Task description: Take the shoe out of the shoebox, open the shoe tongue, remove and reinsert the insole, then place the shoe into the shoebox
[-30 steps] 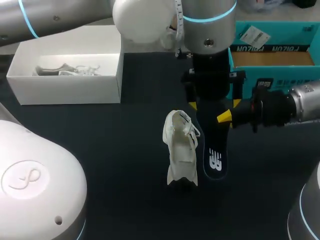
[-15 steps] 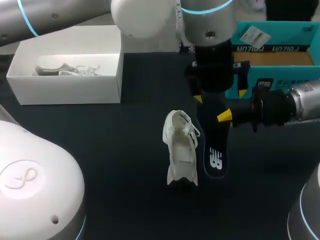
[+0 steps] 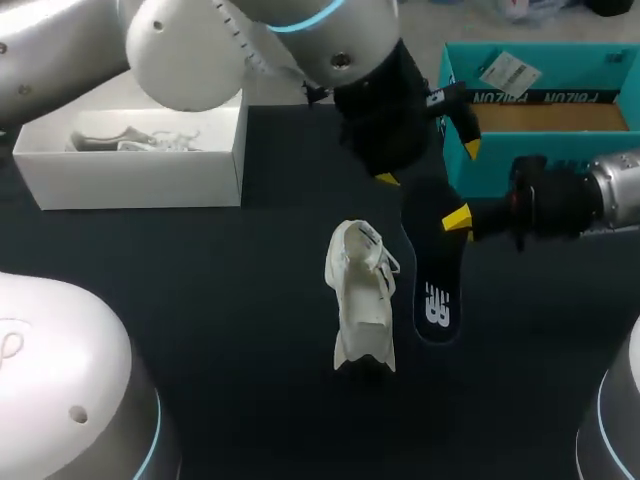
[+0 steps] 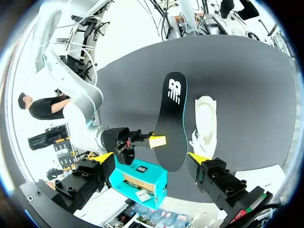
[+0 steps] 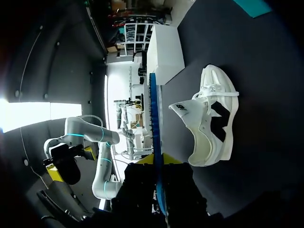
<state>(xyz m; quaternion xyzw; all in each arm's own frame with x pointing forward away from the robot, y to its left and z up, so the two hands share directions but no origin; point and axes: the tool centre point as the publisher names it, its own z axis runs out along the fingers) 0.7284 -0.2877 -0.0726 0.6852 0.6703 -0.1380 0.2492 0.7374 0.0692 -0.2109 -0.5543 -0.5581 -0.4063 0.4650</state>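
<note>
In the head view the left arm (image 3: pixel 330 40) covers a corner of the teal shoebox (image 3: pixel 560 97), which the frame edge also cuts off, and the contents of the white box (image 3: pixel 130 180) are too small to tell.

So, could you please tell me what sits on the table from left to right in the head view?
white box → white shoe → teal shoebox

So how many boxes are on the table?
2. The white box sits back left; the teal box sits back right, behind the right fingers holding the insole.
</note>
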